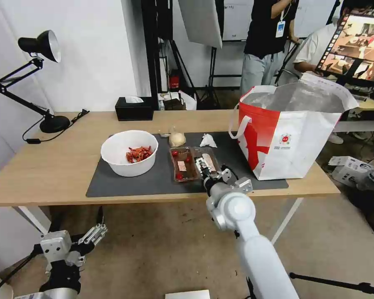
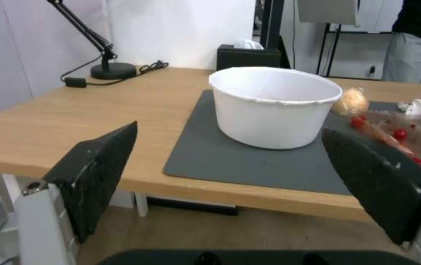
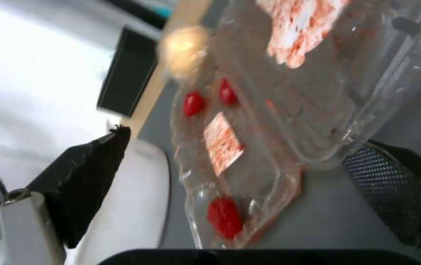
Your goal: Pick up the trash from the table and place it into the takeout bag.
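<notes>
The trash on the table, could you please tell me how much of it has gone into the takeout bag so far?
None looks bagged yet. The bowl, tray, tissue and small bag all lie on the table, beside the takeout bag. In hand: the right tool is at the tray, fingers open either side of it. The left tool waits open below the table edge. All four pieces remain.
</notes>
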Available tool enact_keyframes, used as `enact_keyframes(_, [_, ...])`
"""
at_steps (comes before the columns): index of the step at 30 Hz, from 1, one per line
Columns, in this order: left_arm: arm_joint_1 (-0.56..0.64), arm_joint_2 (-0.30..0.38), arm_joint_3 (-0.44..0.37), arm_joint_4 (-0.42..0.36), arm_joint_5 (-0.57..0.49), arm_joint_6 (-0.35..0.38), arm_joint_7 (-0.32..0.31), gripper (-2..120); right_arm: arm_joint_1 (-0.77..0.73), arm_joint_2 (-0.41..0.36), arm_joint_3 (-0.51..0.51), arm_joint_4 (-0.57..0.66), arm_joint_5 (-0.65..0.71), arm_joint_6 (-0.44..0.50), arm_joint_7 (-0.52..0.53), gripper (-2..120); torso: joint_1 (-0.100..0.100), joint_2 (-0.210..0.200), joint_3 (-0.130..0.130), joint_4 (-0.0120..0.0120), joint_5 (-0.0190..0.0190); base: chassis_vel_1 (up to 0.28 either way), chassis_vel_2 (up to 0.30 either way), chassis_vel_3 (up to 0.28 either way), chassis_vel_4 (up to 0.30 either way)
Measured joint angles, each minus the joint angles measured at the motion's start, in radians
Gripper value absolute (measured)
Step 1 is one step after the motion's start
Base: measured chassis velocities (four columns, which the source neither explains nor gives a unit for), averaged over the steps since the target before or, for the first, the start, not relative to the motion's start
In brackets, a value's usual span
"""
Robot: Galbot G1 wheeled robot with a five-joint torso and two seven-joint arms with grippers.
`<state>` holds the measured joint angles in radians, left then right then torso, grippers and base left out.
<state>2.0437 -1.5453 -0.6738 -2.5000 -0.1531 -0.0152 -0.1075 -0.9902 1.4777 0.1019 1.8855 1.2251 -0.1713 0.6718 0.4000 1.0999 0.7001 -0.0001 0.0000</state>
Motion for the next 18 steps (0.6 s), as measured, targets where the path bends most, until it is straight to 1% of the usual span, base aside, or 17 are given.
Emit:
enact_keyframes(1, [0.0, 0.0, 0.0, 0.0, 0.0, 0.0, 0.0, 100, 0.0, 0.0, 0.0, 0.0, 0.0, 0.0, 0.0, 100, 0.0, 0.0, 0.0, 0.0, 0.0, 0.0, 0.0, 0.0, 0.0])
enact_keyframes(4, [-0.002, -0.002, 0.0, 0.0, 0.0, -0.002, 0.0, 100, -0.004, -0.027, -0.059, -0.016, -0.165, -0.013, -0.089, 100, 0.0, 0.0, 0.0, 0.0, 0.0, 0.0, 0.0, 0.0, 0.0])
enact_keyframes(5, [-0.002, -0.002, 0.0, 0.0, 0.0, -0.002, 0.0, 100, -0.004, -0.027, -0.059, -0.016, -0.165, -0.013, -0.089, 100, 0.0, 0.0, 0.0, 0.0, 0.0, 0.0, 0.0, 0.0, 0.0])
enact_keyframes(7, [-0.002, -0.004, 0.0, 0.0, 0.0, -0.006, 0.0, 100, -0.003, -0.043, -0.094, -0.029, -0.269, -0.021, -0.144, 100, 0.0, 0.0, 0.0, 0.0001, 0.0, 0.0, 0.0, 0.0, 0.0])
enact_keyframes(8, [-0.002, -0.004, 0.0, 0.0, 0.0, -0.006, 0.0, 100, -0.003, -0.043, -0.094, -0.029, -0.269, -0.021, -0.144, 100, 0.0, 0.0, 0.0, 0.0001, 0.0, 0.0, 0.0, 0.0, 0.0])
enact_keyframes(11, [-0.003, -0.005, 0.0, 0.0, 0.0, -0.008, 0.0, 100, 0.005, -0.068, -0.144, -0.046, -0.401, -0.028, -0.2, 100, 0.0, 0.0, 0.0, 0.0001, 0.0, 0.0, 0.0, 0.0, 0.0])
enact_keyframes(12, [-0.003, -0.005, 0.0, 0.0, 0.0, -0.008, 0.0, 100, 0.005, -0.068, -0.144, -0.046, -0.401, -0.028, -0.2, 100, 0.0, 0.0, 0.0, 0.0001, 0.0, 0.0, 0.0, 0.0, 0.0])
enact_keyframes(13, [-0.004, -0.006, 0.0, 0.0, 0.0, -0.008, 0.0, 100, 0.008, -0.082, -0.164, -0.052, -0.458, -0.032, -0.23, 100, 0.0, 0.0, 0.0, 0.0001, 0.0, 0.0, 0.0, 0.0, 0.0])
enact_keyframes(15, [-0.005, -0.007, 0.0, 0.0, 0.0, -0.008, 0.0, 100, 0.009, -0.087, -0.171, -0.053, -0.477, -0.035, -0.241, 100, 0.0, 0.0, 0.0, 0.0001, -0.0001, 0.0, 0.0, 0.0, 0.0])
enact_keyframes(17, [-0.007, -0.01, 0.002, 0.0, 0.0, -0.009, 0.0, 100, 0.01, -0.113, -0.197, -0.053, -0.544, -0.043, -0.279, 100, 0.0, 0.0, 0.0, 0.0001, 0.0, 0.0, 0.0, 0.0, 0.0])
enact_keyframes(18, [-0.007, -0.01, 0.002, 0.0, 0.0, -0.009, 0.0, 100, 0.01, -0.113, -0.197, -0.053, -0.544, -0.043, -0.279, 100, 0.0, 0.0, 0.0, 0.0001, 0.0, 0.0, 0.0, 0.0, 0.0])
